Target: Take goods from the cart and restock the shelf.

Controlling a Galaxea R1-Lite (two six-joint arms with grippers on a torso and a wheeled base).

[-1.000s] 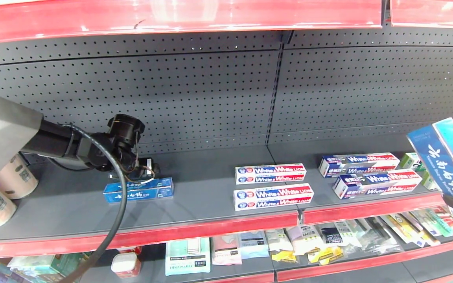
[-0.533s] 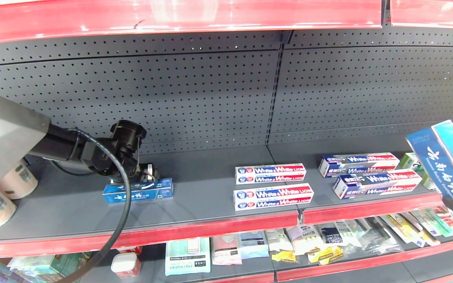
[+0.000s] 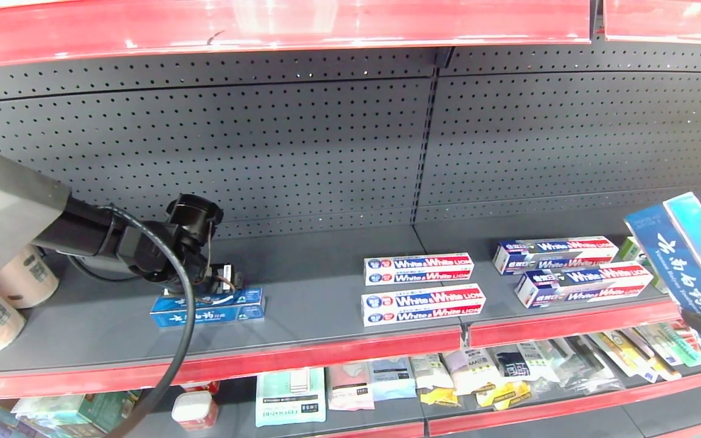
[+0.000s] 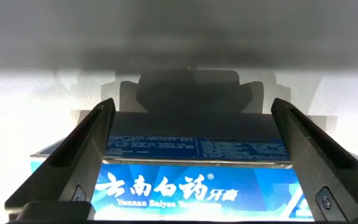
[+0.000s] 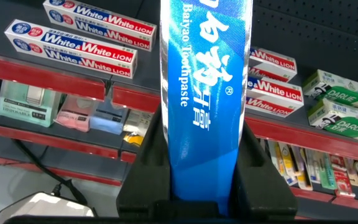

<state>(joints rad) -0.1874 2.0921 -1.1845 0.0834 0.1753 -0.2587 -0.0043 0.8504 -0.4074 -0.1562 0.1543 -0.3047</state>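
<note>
The left gripper's (image 4: 192,109) fingers (image 4: 73,174) are spread apart over a blue box (image 4: 191,180), which runs past both of them; whether they touch it cannot be told; that box lies flat on the shelf (image 3: 320,292), left of the white boxes (image 3: 421,304), lengthwise along the front edge; the right gripper's (image 5: 202,134) fingers (image 5: 148,168) are clamped on a second blue box (image 5: 204,68), held tilted in front of the shelf's right end.
</note>
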